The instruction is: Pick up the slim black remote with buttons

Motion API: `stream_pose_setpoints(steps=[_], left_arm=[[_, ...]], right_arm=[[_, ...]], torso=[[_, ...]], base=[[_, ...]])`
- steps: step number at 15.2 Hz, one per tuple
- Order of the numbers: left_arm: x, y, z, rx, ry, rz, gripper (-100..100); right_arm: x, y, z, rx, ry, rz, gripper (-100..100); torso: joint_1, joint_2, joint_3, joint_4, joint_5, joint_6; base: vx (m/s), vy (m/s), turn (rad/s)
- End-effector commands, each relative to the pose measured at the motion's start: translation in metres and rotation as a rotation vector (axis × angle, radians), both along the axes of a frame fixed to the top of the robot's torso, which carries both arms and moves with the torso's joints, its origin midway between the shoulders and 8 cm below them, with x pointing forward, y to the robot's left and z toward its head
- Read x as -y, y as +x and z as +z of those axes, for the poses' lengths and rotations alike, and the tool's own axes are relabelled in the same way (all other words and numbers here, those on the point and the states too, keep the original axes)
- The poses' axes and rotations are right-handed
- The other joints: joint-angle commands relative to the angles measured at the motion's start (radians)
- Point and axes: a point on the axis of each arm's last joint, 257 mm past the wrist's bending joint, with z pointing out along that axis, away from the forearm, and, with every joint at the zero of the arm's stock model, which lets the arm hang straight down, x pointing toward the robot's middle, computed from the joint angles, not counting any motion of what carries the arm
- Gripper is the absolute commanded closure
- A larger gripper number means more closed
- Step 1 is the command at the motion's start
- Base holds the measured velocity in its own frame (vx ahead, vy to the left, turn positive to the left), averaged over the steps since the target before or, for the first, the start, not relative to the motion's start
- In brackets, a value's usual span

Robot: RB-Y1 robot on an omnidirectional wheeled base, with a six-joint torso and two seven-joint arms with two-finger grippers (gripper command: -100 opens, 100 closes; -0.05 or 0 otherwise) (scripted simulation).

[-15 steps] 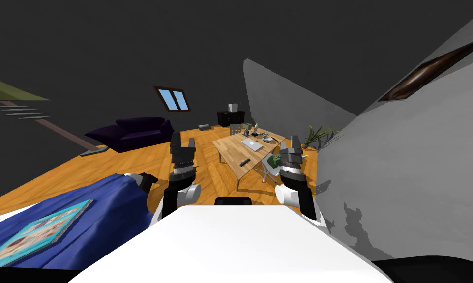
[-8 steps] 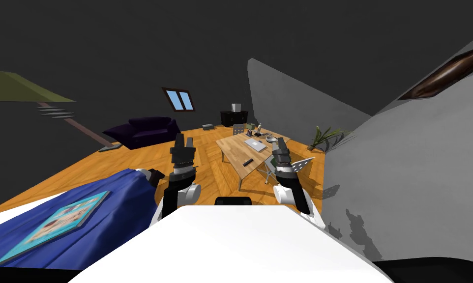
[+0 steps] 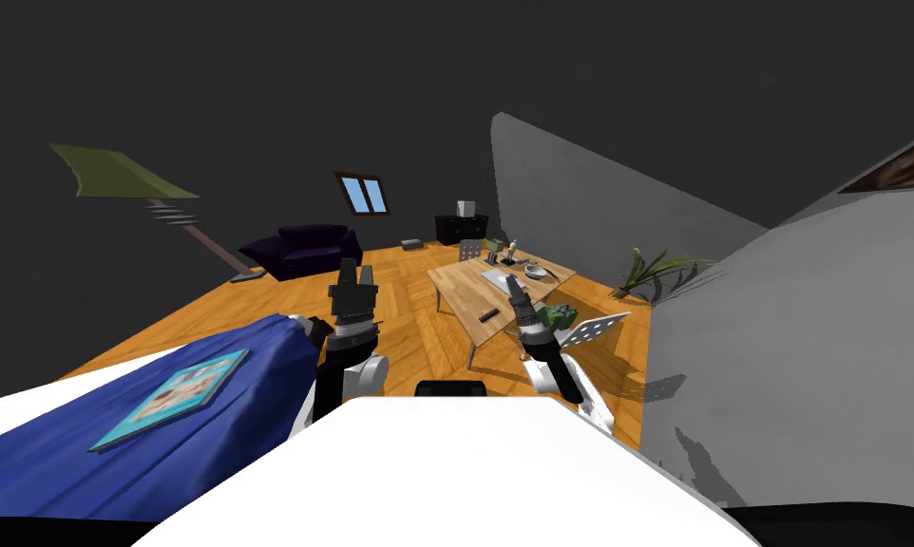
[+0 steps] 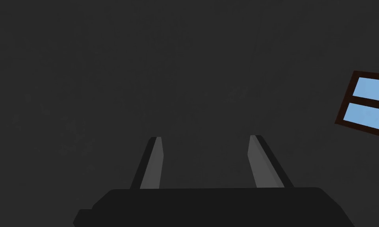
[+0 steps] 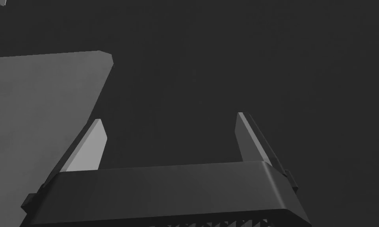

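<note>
One black remote, one wooden table, one sofa (dark purple), one plant; one window

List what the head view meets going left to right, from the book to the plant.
Teal book on the blue cloth → dark purple sofa → left gripper → black remote on the wooden table → green plant.

Orange wood floor, dark walls, small window; purple sofa, wooden table, plant by grey wall.
</note>
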Motion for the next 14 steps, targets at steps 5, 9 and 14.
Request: stream_pose_setpoints(steps=[5, 9, 14], left_arm=[[0.0, 0.0, 0.0, 0.0, 0.0, 0.0, 0], [0.0, 0.0, 0.0, 0.0, 0.0, 0.0, 0], [0.0, 0.0, 0.0, 0.0, 0.0, 0.0, 0]], right_arm=[[-0.045, 0.006, -0.057, -0.057, -0.215, 0.095, -100], [-0.053, 0.006, -0.087, -0.092, -0.313, 0.128, -100], [-0.067, 0.001, -0.136, -0.132, -0.482, 0.19, -100]], torso=[[0.001, -0.001, 0.0, 0.0, 0.0, 0.0], [-0.001, -0.001, -0.001, 0.0, 0.0, 0.0], [-0.001, -0.001, -0.001, 0.0, 0.0, 0.0]], base=[[-0.003, 0.073, 0.156], [0.005, 0.051, 0.103], [0.013, 0.048, 0.135]])
